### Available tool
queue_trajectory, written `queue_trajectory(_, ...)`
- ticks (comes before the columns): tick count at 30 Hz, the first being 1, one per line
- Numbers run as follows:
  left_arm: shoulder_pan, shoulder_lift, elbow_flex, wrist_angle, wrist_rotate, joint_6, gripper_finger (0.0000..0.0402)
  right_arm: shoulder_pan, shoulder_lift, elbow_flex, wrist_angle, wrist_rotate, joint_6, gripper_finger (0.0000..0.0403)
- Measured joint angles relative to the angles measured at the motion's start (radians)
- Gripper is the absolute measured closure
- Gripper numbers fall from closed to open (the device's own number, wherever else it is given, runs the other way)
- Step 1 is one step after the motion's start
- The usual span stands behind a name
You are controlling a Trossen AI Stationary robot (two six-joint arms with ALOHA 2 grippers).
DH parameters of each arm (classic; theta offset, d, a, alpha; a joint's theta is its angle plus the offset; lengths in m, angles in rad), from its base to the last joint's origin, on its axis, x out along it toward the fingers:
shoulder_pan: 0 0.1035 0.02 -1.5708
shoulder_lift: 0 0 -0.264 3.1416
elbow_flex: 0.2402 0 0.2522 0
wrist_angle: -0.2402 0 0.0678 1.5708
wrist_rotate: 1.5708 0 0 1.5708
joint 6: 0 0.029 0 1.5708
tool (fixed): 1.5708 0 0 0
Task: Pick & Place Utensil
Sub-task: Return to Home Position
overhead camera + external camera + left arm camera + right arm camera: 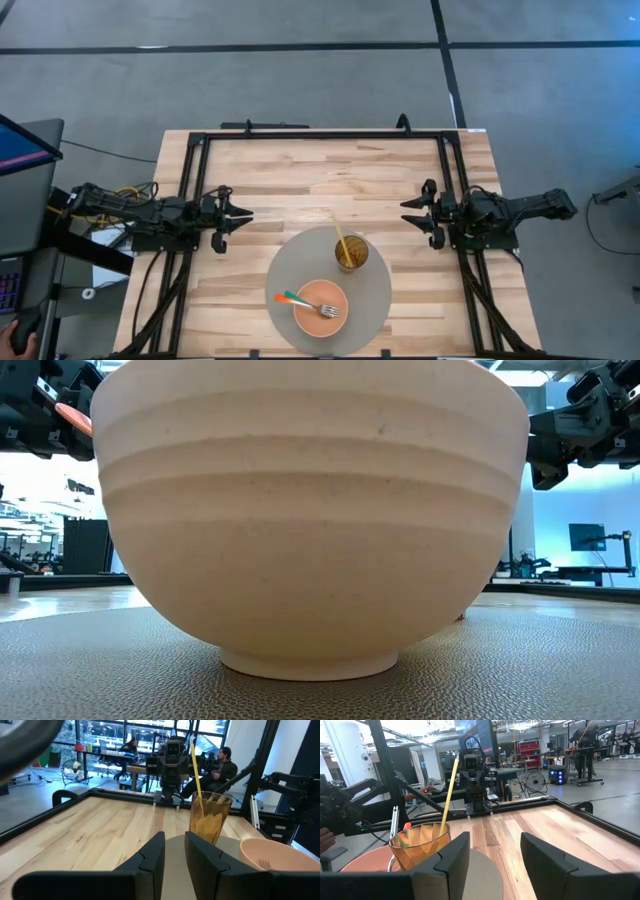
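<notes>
While both arms are parked at opposite edges of the worktop [300, 170], the place setting is seen laid out on the round gray mat [375, 300] between them. The left gripper [240, 218] is shown empty with its fingers only narrowly parted; the right gripper [412, 214] is likewise empty, its fingers spread wider. The brown cup [358, 258] is stood upright on the mat, just beside the orange bowl [305, 320], and the yellow straw [338, 232] is leaned inside it. A green-handled utensil [290, 298] and an orange-handled one are laid across the bowl, their handles projecting past the rim. The translucent cup is judged light and easily tipped, so it would best be pinched across its wall near the top. The straw is judged thin and crushable, best taken gently above the cup's rim. Each utensil, slim and stiff, would best be taken by its overhanging handle.
</notes>
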Motion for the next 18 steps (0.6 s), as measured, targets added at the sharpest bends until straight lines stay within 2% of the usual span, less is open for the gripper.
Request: queue_trajectory(18, 0.0, 0.0, 0.0, -0.014, 0.0, 0.017, 0.0326, 0.0, 0.0, 0.0, 0.0, 0.0, 0.0, 0.0233)
